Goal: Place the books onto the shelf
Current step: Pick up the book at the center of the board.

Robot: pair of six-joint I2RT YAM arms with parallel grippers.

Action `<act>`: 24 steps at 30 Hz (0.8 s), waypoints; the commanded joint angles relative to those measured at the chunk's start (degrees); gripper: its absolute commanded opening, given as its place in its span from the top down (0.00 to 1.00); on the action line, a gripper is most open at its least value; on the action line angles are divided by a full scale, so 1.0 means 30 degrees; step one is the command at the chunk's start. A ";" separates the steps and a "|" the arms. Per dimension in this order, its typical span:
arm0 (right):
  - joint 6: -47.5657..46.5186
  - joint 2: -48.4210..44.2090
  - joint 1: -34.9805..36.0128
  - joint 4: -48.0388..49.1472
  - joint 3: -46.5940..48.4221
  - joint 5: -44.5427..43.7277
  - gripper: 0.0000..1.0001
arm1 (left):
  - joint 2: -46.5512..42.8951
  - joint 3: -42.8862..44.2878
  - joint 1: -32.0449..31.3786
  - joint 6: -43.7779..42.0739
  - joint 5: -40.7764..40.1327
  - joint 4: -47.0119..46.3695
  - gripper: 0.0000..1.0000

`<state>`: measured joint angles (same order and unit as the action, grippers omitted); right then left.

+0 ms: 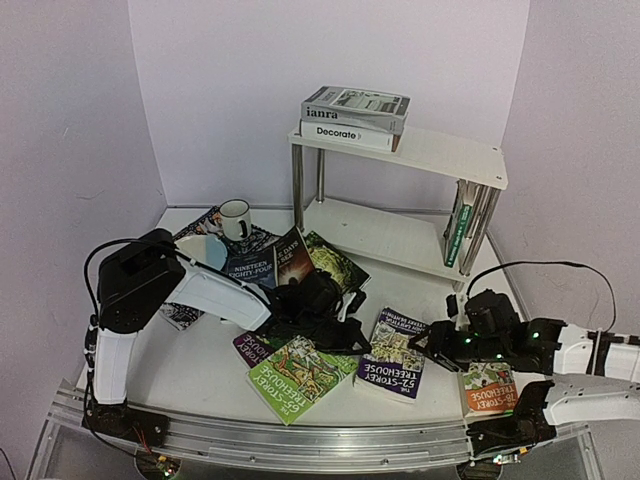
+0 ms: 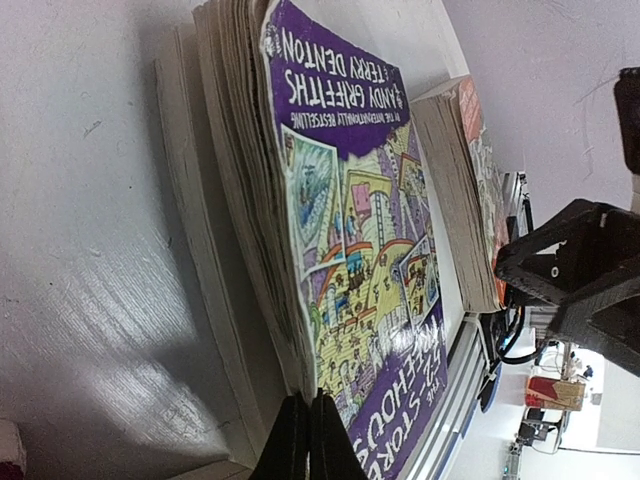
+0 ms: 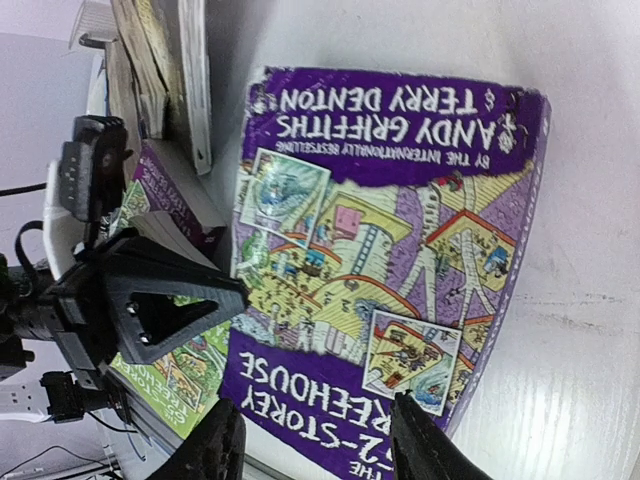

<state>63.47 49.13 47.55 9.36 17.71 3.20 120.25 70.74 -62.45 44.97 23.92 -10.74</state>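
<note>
Fingers of the left gripper (image 2: 305, 425) are pressed together with nothing visible between them, their tips at the left edge of the purple Treehouse book (image 1: 392, 355), which lies flat, cover up, on the white table (image 1: 195, 365) between the 2 arms. The right gripper (image 3: 320, 440) hangs over that book's title end with its fingers apart, holding nothing. A green Treehouse book (image 1: 300, 375) lies just left of the purple one, and an orange Treehouse book (image 1: 487, 388) lies near the right arm's base. Dark novels (image 1: 270, 262) and a mug (image 1: 236, 218) sit further back on the left. On the shelf (image 1: 440, 152), a stack of 2 books (image 1: 353, 117) lies on the top board, and a green-spined book (image 1: 457, 228) stands at the lower board's right end.
</note>
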 commanded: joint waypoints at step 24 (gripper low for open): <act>-0.7621 0.1164 0.0117 -0.6783 0.4469 -0.2029 0.14 | -0.4435 -0.0743 0.0760 0.0220 0.1482 0.0532 1.00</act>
<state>46.91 54.77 47.66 -9.06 27.97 -2.84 111.93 67.68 -60.64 45.10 26.23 -8.88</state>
